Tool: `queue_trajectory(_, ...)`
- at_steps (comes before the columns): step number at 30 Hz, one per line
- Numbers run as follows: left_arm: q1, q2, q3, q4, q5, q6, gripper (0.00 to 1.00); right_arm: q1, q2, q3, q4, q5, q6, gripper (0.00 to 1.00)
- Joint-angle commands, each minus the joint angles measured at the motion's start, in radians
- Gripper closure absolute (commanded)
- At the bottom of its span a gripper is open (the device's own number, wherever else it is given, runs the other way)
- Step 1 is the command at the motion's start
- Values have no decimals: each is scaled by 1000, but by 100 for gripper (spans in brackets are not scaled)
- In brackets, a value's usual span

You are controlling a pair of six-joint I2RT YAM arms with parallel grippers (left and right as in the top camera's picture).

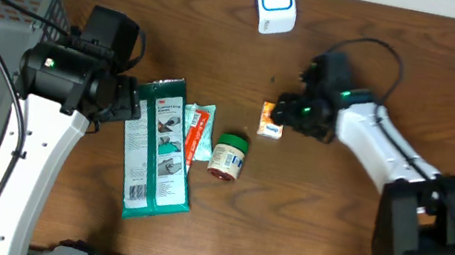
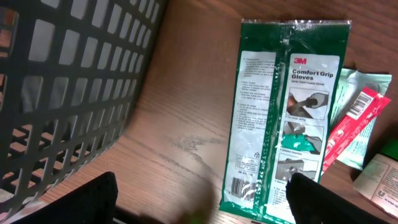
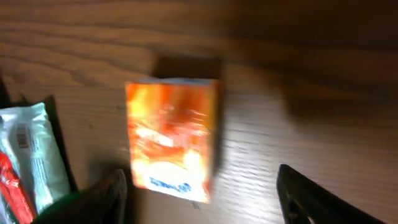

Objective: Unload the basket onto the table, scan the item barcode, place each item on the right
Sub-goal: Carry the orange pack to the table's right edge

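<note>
Midway between table point(image 1: 313, 227) side edges, I see orange box point(image 3: 173, 140) lying loose under right pincer point(image 3: 202, 186), spread wide; left pincer point(image 2: 202, 193) likewise open, empty.

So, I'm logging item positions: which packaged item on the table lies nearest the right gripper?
The small orange box, sitting between the open fingers of the right gripper; the jar, sachets and green glove pack all lie farther away.

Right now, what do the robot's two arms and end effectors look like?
Both the left arm and right arm have white links with bulky black joint housings. A thin black cable loops off each. Small green lights glow near the right wrist. The left end effector and right end effector have plain black fingers.
</note>
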Motion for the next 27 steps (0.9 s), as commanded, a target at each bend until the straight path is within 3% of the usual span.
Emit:
queue_trajectory(1,2,0,3,-3,-13,5,12,82,0,-8,55,183,47,15)
queue_trajectory(2,2,0,3,-3,-13,5,12,101,0,-8,61,236,63,11)
queue_trajectory(6,2,0,3,-3,-13,5,12,153,8,-13,64,405,140,10)
queue_trajectory(13,2,0,3,-3,-13,5,12,194,98,-19,102,410,177,22)
queue_trajectory(16,2,0,3,-3,-13,5,12,198,162,-19,108,388,184,38)
queue_trajectory(17,2,0,3,-3,-13,5,12,192,168,-19,90,388,183,81)
queue_trajectory(18,2,0,3,-3,-13,5,12,182,157,-16,72,388,183,96)
queue_trajectory(27,2,0,3,-3,-13,5,12,-43,-149,19,-228,415,110,97)
